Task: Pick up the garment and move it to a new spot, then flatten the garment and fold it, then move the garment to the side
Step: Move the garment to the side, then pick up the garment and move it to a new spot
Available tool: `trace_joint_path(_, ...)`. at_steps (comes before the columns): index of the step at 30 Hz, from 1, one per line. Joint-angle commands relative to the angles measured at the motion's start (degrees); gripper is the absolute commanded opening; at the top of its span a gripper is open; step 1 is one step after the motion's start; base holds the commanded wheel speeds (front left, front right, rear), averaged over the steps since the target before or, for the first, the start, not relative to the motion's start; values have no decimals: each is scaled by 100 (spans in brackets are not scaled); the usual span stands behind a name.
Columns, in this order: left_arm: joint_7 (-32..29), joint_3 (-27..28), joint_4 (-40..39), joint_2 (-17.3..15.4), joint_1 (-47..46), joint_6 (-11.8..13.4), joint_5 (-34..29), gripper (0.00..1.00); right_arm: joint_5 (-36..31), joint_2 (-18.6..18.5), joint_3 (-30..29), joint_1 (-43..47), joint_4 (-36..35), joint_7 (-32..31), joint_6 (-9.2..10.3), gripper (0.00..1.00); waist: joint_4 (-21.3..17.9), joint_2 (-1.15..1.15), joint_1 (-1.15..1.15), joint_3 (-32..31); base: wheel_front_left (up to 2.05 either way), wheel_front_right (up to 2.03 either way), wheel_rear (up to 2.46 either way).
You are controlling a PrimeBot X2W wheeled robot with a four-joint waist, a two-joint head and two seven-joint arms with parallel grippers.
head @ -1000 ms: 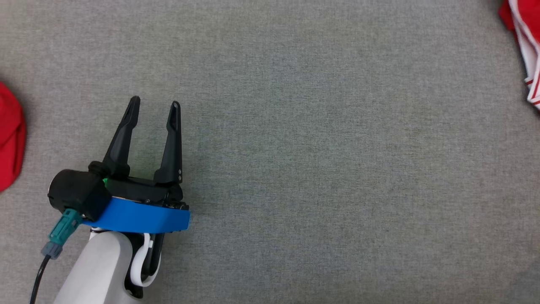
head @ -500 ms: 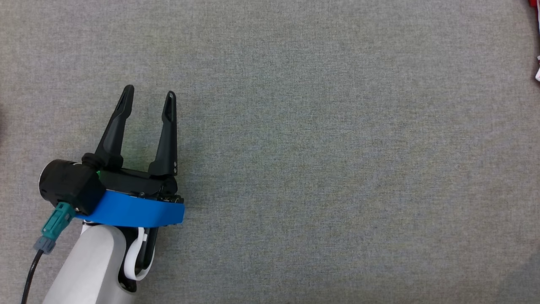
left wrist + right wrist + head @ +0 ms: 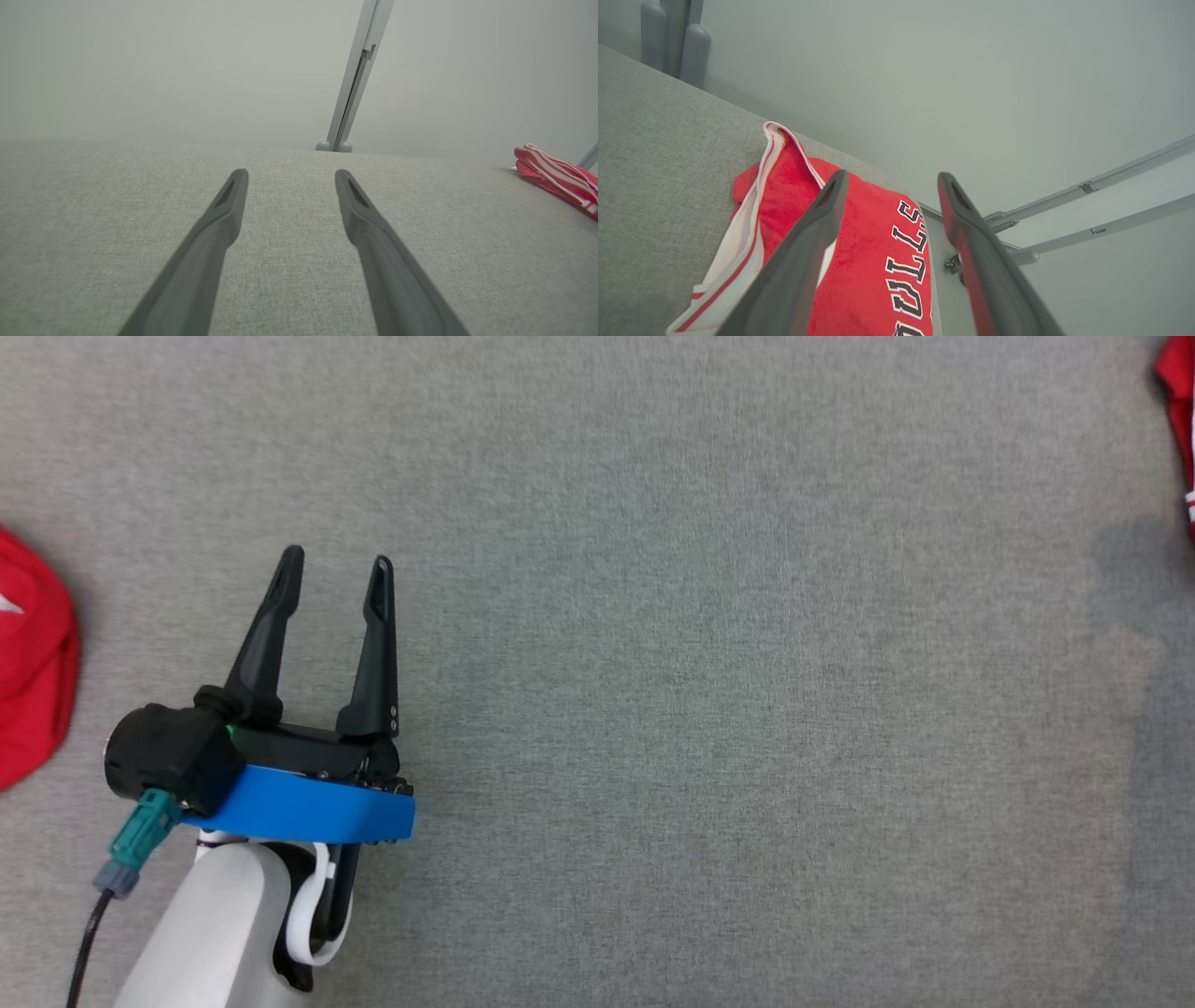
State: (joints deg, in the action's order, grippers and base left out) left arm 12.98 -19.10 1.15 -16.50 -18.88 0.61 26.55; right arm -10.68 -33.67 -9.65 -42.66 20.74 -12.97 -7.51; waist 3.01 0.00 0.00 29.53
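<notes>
In the head view, a pale forearm (image 3: 205,933) rises from the lower left of the frame, with a dark cable (image 3: 89,933) beside it and a blue band (image 3: 299,812) at the wrist. Above the band the left gripper (image 3: 336,560) points up the frame over the grey cloth table (image 3: 700,709). Its fingers are spread and nothing is between them. The left wrist view shows the same: the left gripper (image 3: 290,175) is released over bare cloth, and it does not touch the table.

At the left edge of the head view, beside that gripper but apart from it, lies a red cloth (image 3: 33,663). The garment (image 3: 1178,392), red with white trim, shows as a sliver at the upper right edge.

In the right wrist view the right gripper (image 3: 893,177) is also spread wide, clamping nothing. The garment (image 3: 868,261) lies under and beyond its left finger, at the table's far edge, with black-and-white letters up. Whether the finger touches it I cannot tell.

In the left wrist view the garment (image 3: 556,179) lies at the right edge, and a grey post (image 3: 355,79) stands beyond the table.
</notes>
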Motion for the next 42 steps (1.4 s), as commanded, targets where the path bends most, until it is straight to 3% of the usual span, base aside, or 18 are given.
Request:
trace_joint_path(1, 43, 5, 73, 25, 79, 4, 33, 100, 98, 170, 8, 178, -146, 121, 3, 100, -24, 0, 0, -195, 0, 0, 0)
trace_joint_path(8, 132, 31, 451, 165, 445, -6, 171, 100, 599, 1009, 273, 1221, -865, 607, 2, 100, 57, 0, 0, -1065, 0, 0, 0)
trace_joint_path(15, 174, 38, 807, 203, 927, 10, 266, 100, 966, 1956, 383, 2779, -1988, 656, 2, 100, 26, 0, 0, -1937, 0, 0, 0)
trace_joint_path(20, 153, 4, 916, 169, 1165, 8, 320, 100, 1148, 2370, 339, 3484, -2458, 796, 2, 100, -74, 0, 0, -2272, 0, 0, 0)
trace_joint_path(32, 189, 153, 1209, 202, 1628, 155, 502, 100, 1527, 2950, 63, 4507, -2531, 964, 1, 100, -269, 0, 0, -3010, 0, 0, 0)
trace_joint_path(42, 199, 248, 1222, 207, 1936, 303, 539, 100, 1753, 3075, 109, 4726, -2235, 1091, 1, 100, -283, 0, 0, -3122, 0, 0, 0)
